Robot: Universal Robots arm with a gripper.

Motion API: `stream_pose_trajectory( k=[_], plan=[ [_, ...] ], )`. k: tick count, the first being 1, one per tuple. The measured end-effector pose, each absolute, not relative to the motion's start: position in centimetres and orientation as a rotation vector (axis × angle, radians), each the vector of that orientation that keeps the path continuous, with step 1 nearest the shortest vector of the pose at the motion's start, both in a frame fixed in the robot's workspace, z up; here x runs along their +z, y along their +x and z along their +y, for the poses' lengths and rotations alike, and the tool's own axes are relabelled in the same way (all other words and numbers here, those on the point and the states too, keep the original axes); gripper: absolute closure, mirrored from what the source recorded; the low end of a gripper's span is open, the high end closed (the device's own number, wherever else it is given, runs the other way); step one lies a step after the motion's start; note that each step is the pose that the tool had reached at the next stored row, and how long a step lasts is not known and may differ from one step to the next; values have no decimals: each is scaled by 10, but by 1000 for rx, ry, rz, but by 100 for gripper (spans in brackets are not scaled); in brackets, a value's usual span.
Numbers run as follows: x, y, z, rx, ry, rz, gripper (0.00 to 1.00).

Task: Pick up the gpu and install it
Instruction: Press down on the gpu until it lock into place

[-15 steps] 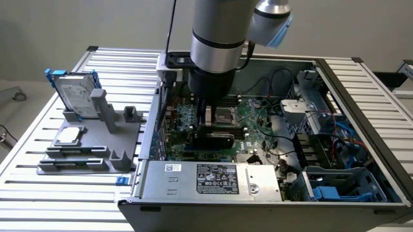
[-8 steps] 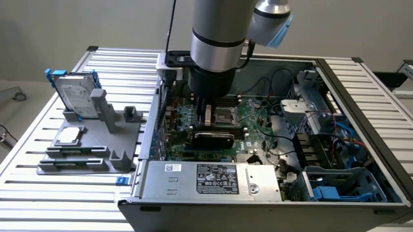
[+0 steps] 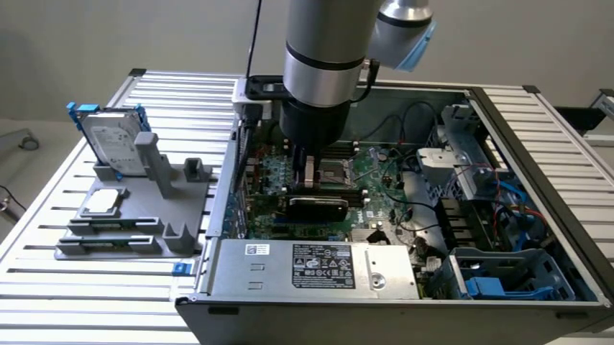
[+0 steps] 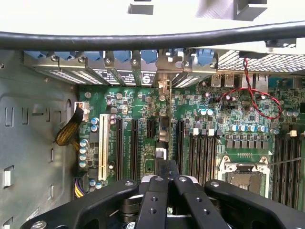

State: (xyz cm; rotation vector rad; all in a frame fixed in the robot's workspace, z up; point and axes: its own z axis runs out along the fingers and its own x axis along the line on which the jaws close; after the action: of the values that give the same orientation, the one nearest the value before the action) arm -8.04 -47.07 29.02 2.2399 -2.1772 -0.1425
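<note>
Fingers (image 4: pixel 151 202) of the gripper (image 4: pixel 164 180) are clenched on nothing, above the gpu (image 4: pixel 163 136). The card is seen edge-on beyond them, running straight out from the fingertips toward the rear wall of the computer case (image 3: pixel 384 320). Its silver end bracket (image 4: pixel 165 81) sits at the far end from the fingers, in line with the row of blue-clipped slot covers (image 4: pixel 95 57).

In the exterior view the arm reaches down into the open case, and the gpu (image 3: pixel 317 208) is just below the fingertips, black rounded cooler facing outward, low over the green motherboard (image 3: pixel 379 172). I cannot tell whether the card's edge is seated in a slot.

On the motherboard (image 4: pixel 128 102), black expansion slots (image 4: pixel 119 148) and a white slot (image 4: pixel 102 152) lie to one side of the fingers. The memory slots (image 4: pixel 202 157) and the CPU socket (image 4: pixel 243 174) lie to the other side.

Well apart from the fingers, toward the exterior view's left and outside the case, a grey fixture (image 3: pixel 134 230) carries a hard drive (image 3: pixel 111 140) with blue rails standing upright and a small square silver chip (image 3: pixel 103 203) lying flat. A power supply (image 3: pixel 321 266) lies in the case near the front wall.
</note>
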Motion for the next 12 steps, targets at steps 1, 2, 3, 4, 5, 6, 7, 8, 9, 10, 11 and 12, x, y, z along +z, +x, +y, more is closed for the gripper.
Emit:
stream_pose_trajectory(
  k=[1, 2, 3, 4, 5, 6, 7, 8, 9, 10, 11, 12],
  plan=[
    [290, -80, -471, -143, 2240, -2177, 89],
    [290, -80, -471, -142, 2240, -2177, 89],
    [290, -80, -471, -142, 2240, -2177, 89],
    [290, -80, -471, -142, 2240, -2177, 89],
    [290, -80, -471, -142, 2240, -2177, 89],
    [290, -80, -471, -142, 2240, -2177, 89],
    [290, -80, -471, -143, 2240, -2177, 89],
    [290, -80, -471, -142, 2240, -2177, 89],
    [290, -81, -471, -143, 2240, -2177, 89],
    [290, -81, -470, -142, 2240, -2177, 89],
    [290, -82, -470, -141, 2241, -2178, 89],
    [290, -82, -469, -140, 2241, -2178, 89]
  ],
)
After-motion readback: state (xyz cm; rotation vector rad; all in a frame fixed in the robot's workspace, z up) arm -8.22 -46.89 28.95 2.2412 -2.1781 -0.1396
